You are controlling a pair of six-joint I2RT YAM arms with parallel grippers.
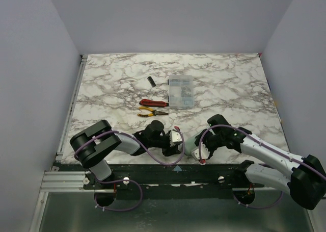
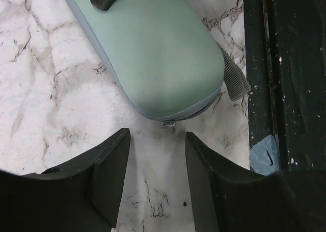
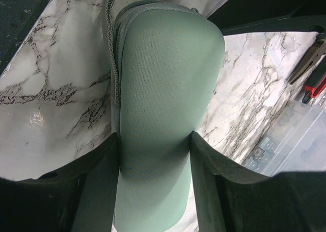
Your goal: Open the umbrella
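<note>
The umbrella (image 1: 189, 143) lies in its mint-green tube case at the table's near edge, between both arms; canopy, shaft and handle are hidden. In the right wrist view my right gripper (image 3: 154, 140) is shut across the case (image 3: 165, 89), its pads pressing both sides. A grey strap (image 3: 109, 43) runs along the case's seam. In the left wrist view the case's rounded end (image 2: 158, 53) lies just ahead of my left gripper (image 2: 157, 140), which is open over bare marble. A small metal zipper pull (image 2: 169, 124) hangs at that end, slightly beyond the fingertips. Only my left gripper is there.
A clear plastic parts box (image 1: 181, 92) stands mid-table, with a red-handled tool (image 1: 153, 103), yellow-handled pliers (image 1: 152, 112) and a small black piece (image 1: 151, 81) to its left. The black frame rail (image 2: 285, 89) runs right beside the case along the table's near edge.
</note>
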